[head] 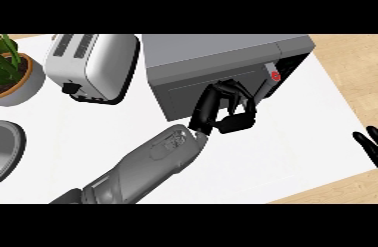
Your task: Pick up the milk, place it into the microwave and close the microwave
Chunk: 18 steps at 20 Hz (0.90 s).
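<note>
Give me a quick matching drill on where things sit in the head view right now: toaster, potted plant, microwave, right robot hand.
Things:
1. toaster
2. potted plant
3. microwave
4. right robot hand

Places:
A. at the view's right edge, fingers up
B. far left edge of the counter
C. top centre, left robot hand against its door
D. between plant and microwave

Pairs: 1-D, 2-B, 3-C, 4-A

Beside our left hand (pixel 221 108) we see a matt grey metal microwave (pixel 214 66). Further left, we see a glossy white toaster (pixel 92 66).

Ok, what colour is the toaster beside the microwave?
White, with dark slots on top; the toaster shows in the head view.
</note>
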### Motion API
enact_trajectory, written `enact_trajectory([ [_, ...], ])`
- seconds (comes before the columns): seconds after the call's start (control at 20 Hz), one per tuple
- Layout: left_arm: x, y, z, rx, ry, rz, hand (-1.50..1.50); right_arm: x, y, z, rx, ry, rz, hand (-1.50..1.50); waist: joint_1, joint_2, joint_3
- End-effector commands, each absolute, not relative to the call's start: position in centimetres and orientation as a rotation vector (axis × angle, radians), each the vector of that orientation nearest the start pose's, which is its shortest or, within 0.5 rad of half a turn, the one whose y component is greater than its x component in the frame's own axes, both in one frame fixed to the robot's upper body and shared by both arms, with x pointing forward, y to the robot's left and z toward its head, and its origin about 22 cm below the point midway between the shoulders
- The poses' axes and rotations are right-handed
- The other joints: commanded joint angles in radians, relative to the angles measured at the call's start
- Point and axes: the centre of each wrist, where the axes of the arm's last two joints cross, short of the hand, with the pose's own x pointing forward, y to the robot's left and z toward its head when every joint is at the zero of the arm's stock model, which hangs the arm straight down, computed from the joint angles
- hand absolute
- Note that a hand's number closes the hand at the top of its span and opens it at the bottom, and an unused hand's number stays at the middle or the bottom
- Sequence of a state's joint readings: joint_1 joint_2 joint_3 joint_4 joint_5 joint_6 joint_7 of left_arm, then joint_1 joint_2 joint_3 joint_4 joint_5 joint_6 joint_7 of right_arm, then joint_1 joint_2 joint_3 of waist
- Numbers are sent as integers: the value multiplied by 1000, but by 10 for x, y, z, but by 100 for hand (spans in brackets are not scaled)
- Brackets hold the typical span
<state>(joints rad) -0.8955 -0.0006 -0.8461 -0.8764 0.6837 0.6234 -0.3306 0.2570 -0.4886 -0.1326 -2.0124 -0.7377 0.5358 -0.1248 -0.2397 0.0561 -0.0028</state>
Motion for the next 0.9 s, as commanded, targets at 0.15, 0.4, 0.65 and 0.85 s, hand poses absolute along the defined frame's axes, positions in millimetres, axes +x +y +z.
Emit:
enact_trajectory([
  [0.15, 355, 8, 48, -187, -1733, -191, 150, 175, -340, 117, 599, -1923, 304, -150, -15, 15, -1],
  [0.4, 357, 7, 51, -161, -1727, -145, 150, 180, -340, 119, 620, -1931, 301, -150, -7, 22, 2],
  [0.65, 356, 11, 42, -122, -1776, -126, 150, 178, -333, 125, 682, -1927, 340, -150, -13, 23, 0],
  [0.85, 356, 10, 43, -126, -1792, -101, 150, 178, -331, 130, 712, -1923, 378, -150, -16, 25, -1],
])
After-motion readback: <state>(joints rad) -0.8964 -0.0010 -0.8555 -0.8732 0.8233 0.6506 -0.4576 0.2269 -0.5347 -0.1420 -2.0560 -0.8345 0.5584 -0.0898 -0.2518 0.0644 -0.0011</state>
